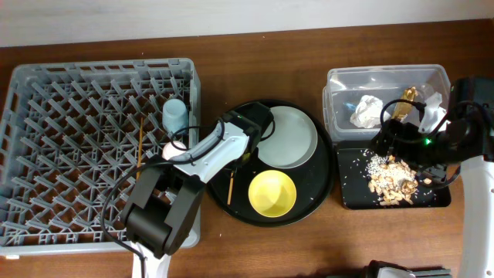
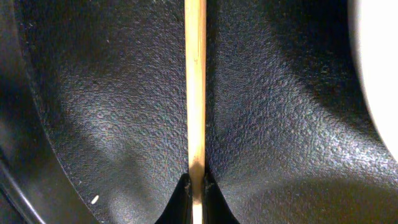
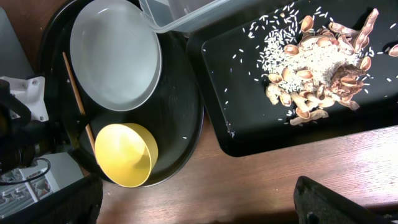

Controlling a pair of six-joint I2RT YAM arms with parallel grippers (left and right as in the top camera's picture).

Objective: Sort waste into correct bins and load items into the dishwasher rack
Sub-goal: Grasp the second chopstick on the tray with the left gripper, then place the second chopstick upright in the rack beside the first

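Note:
My left gripper (image 2: 196,186) is shut on a wooden chopstick (image 2: 196,81) that lies on the round black tray (image 1: 312,193); the chopstick also shows in the overhead view (image 1: 230,189). A second chopstick (image 1: 140,143), a blue cup (image 1: 175,113) and a white cup (image 1: 169,148), half hidden by my left arm, are in the grey rack (image 1: 69,93). The pale plate (image 1: 289,137) and yellow bowl (image 1: 272,193) sit on the round tray. My right gripper (image 3: 193,208) is open and empty, high over the shallow black tray (image 1: 355,199), which holds food scraps (image 1: 392,177).
The clear tub (image 1: 386,75) at the back right holds white tissue (image 1: 367,110) and gold wrappers (image 1: 405,104). Rice grains lie scattered on the shallow black tray (image 3: 261,118). Brown table shows in front of both trays.

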